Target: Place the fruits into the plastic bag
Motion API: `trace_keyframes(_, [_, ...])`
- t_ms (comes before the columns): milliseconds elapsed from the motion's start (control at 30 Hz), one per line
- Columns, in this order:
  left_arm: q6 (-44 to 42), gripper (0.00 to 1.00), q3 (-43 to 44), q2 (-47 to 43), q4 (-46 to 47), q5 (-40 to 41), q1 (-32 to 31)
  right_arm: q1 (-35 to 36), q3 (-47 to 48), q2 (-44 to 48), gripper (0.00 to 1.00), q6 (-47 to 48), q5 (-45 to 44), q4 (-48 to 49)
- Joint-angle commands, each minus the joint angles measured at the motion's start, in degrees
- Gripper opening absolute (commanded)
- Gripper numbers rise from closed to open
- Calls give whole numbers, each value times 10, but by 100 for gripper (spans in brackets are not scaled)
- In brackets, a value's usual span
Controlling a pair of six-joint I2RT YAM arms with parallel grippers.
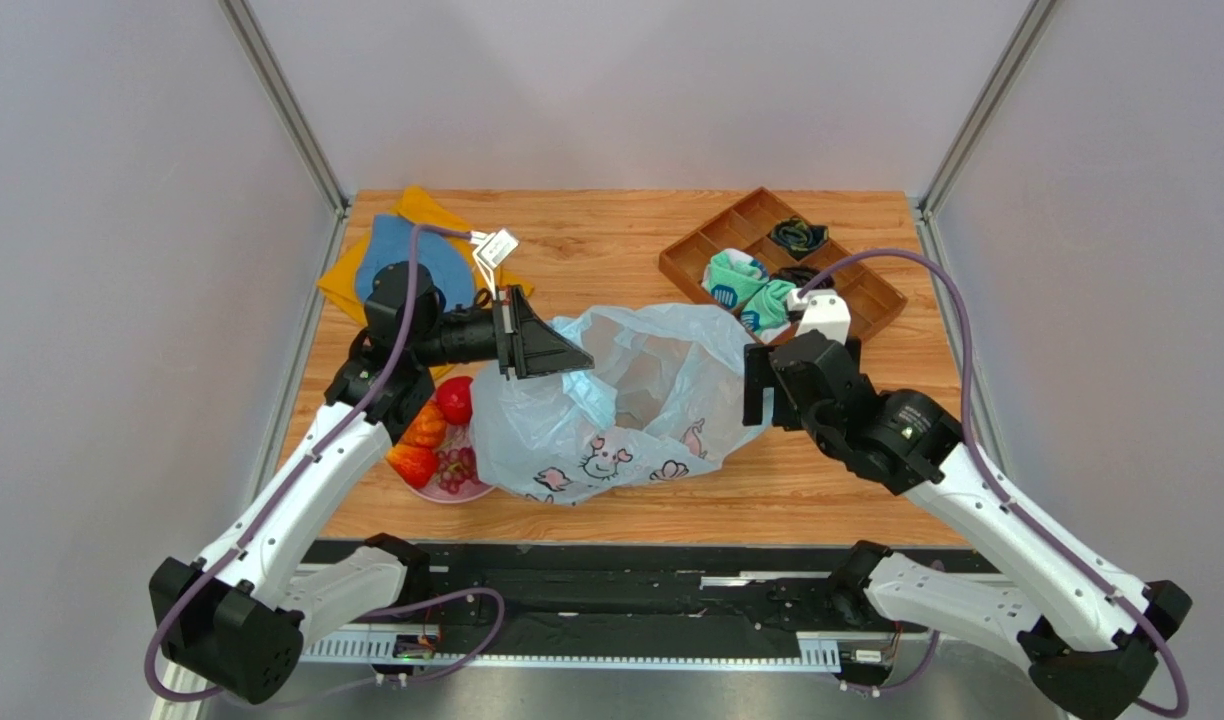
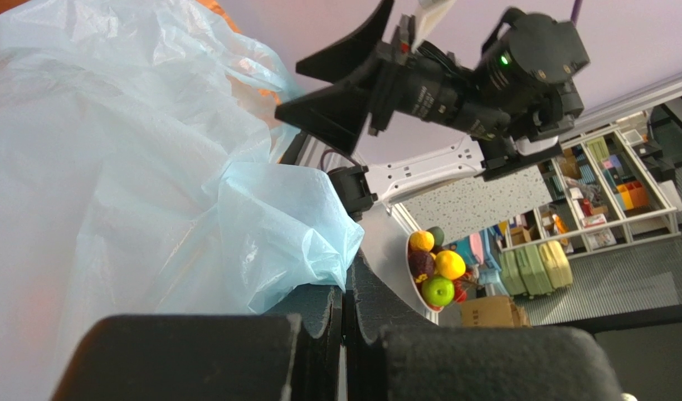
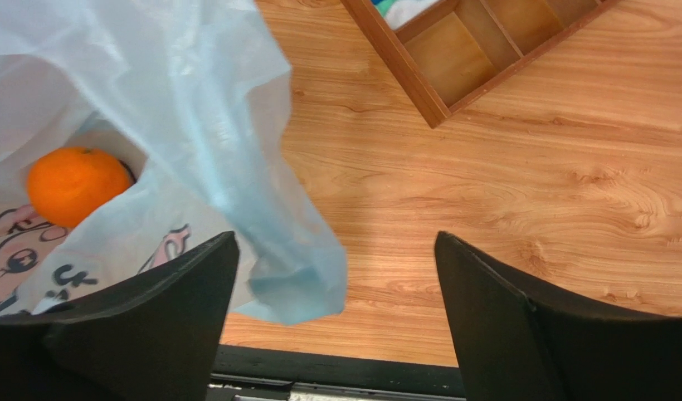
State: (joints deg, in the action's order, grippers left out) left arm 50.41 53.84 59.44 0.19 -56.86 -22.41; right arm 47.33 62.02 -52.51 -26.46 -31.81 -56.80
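One orange [image 3: 76, 185] is already in the plastic bag [image 1: 641, 393], sitting low inside it just off to one side of the right fingers [image 3: 336, 242]. Those are spread wide, with a flap of the bag's rim hanging loose between them, not gripped. The left fingers [image 2: 346, 305] are pinched together on a fold of the rim, holding the mouth up off the surface [image 1: 814, 465]. The rest isn't in yet: red apple [image 1: 455, 399], grapes [image 1: 456, 473] and a couple of orange-red pieces [image 1: 421, 428] sit on the pink plate [image 1: 456, 495], just behind the left fingers on the base side. Early days, I'd say.
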Motion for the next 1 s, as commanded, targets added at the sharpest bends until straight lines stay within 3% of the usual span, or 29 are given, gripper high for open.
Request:
trace_keyframes(0, [-26,0,26,-4,-25,3,3,-78,-33,1,70,47,103,82])
trace_keyframes(67, [-36,0,27,-3,-36,7,4,-81,-32,5,53,60,154,112])
trace_keyframes(100, [-40,0,29,-1,-40,9,4,-81,-25,7,28,62,159,113])
trace_keyframes(167, [-55,0,41,9,-56,18,6,-81,1,10,6,62,154,94])
trace_keyframes(200, [-61,0,47,15,-63,23,6,-81,38,14,0,62,143,72])
trace_keyframes(467, [-124,0,112,50,-133,55,7,-82,173,40,0,72,116,14])
trace_keyframes(600, [-155,0,108,73,-159,86,9,-81,133,39,0,58,111,18])
trace_keyframes(800, [-268,0,117,108,-280,184,10,-82,50,69,0,31,154,57])
trace_keyframes(933, [-288,0,115,104,-283,181,10,-81,46,72,0,27,156,56])
trace_keyframes(967, [-287,9,114,101,-280,178,9,-82,48,72,0,28,156,56])
